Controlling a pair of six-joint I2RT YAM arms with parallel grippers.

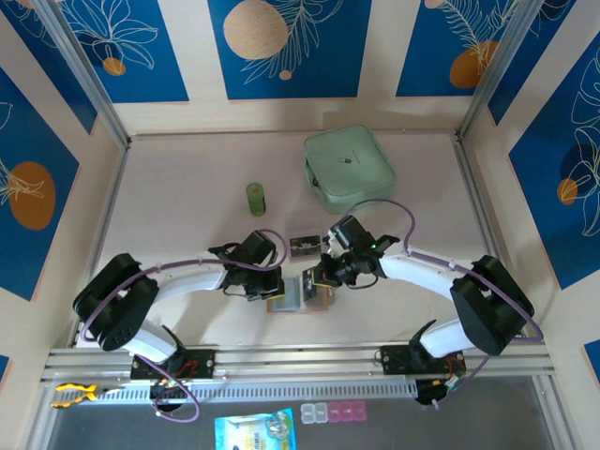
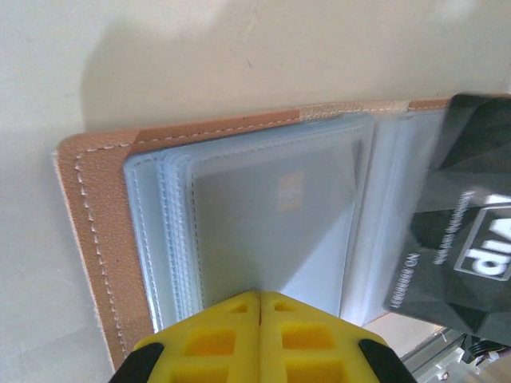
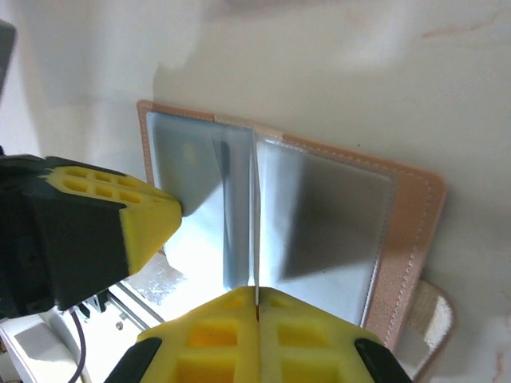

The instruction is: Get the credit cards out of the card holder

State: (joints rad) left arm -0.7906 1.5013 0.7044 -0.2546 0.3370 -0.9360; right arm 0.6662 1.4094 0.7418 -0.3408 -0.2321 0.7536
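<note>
Left wrist view has the card holder (image 2: 96, 207) lying open and flat on the table (image 2: 239, 64), its tan stitched cover framing a stack of clear sleeves (image 2: 239, 239); a pale card (image 2: 291, 191) with a gold chip patch sits in the top sleeve. The left gripper (image 2: 259, 315) has its yellow fingers pressed together, tips bearing down on that stack, pinning it rather than gripping anything. The right gripper (image 3: 257, 319) is closed on a dark card (image 2: 467, 231), seen edge-on between its pads in the right wrist view; whether the card's lower edge has cleared its pocket I cannot tell

The cards look thin, stiff and very light, with slick faces, so a pinch on a short exposed edge suits them best. The holder is soft and light and would likely lift or slide with a card unless held down; the glossy sleeves may cling

The table is pale and matte, walled by panels (image 1: 281, 47) with blue leaf prints. Behind the holder lie a clear plastic box (image 1: 303, 246), a small green cylinder (image 1: 256, 198) and a mint-green zip case (image 1: 349, 167), the last two apart from the work
</note>
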